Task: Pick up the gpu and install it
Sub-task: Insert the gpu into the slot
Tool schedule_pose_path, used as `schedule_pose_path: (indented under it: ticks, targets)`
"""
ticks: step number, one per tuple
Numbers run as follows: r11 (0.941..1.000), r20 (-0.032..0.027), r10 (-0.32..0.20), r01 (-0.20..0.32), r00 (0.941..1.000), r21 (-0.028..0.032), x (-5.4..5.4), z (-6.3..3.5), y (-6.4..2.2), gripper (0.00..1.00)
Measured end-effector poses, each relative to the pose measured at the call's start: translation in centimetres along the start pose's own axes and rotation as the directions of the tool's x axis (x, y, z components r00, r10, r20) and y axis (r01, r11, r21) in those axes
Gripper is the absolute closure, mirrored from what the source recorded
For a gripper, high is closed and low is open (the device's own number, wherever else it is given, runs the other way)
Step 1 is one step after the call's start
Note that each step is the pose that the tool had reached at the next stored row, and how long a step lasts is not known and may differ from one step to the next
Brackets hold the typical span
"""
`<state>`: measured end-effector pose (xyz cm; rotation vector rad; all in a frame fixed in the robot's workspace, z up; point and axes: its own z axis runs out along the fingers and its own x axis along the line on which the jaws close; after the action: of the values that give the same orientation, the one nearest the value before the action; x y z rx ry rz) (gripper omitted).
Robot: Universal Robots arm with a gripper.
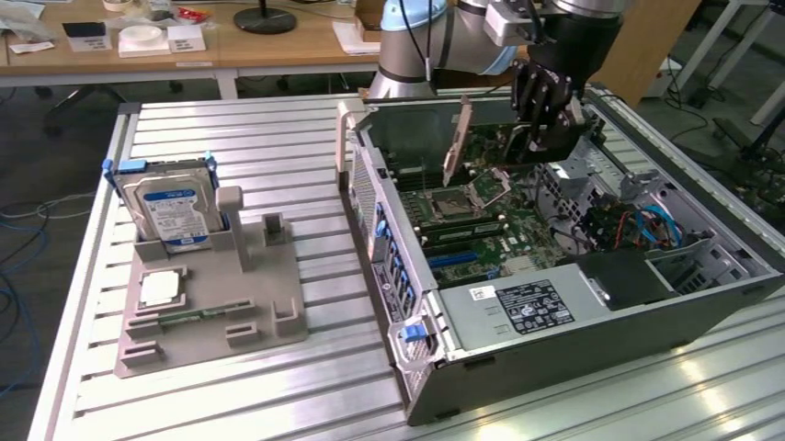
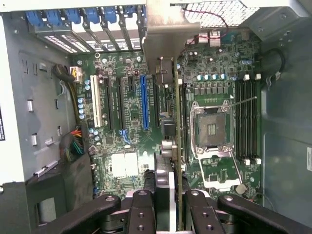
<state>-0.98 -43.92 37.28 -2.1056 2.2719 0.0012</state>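
The arm point(image 1: 424, 41) reaches down into the open pc case point(image 1: 589, 340), which lies on its side on the tabletop point(image 1: 245, 138). The jaws are pinching the gpu point(image 1: 461, 147) point(image 2: 169, 165) from both flat sides; in the wrist view the black jaws sit close on each side of the thin card. The gpu stands upright on its edge over the motherboard point(image 2: 126, 112), w/ its silver bracket point(image 2: 168, 29) toward the rear wall of the case. It is between the long blue slot point(image 2: 144, 102) and the processor socket point(image 2: 212, 129), just beside the socket. Whether its lower edge is in a slot or only above one, I cannot tell. The memory slots point(image 2: 246, 122) are on the other side of the socket, apart from the gpu.

Outside the case, on the exterior view's left, a grey holder point(image 1: 245, 294) stands on the tabletop. A hard drive point(image 1: 172, 207) w/ a blue-white label stands upright in its back part. A square processor chip point(image 1: 160, 289) lies flat nearer the front, and a narrow green memory stick point(image 1: 197, 317) lies beside it. All 3 are well apart from the jaws. In the front part of the case sits the power supply point(image 1: 528, 303) w/ a black label.
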Motion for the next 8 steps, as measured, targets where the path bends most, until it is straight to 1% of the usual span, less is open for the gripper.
schedule_pose_path:
  ticks: [6,7,8]
  targets:
    - [1.0,0.0,-0.002,0.002,1.0,0.0,0.0,1.09,0.07,0.72]
    - [1.0,0.0001,-0.002,0.002,1.0,0.0004,0.0,1.28,0.09,0.72]
    - [1.0,0.0002,-0.003,0.003,1.0,0.0034,0.0,1.39,0.1,0.72]
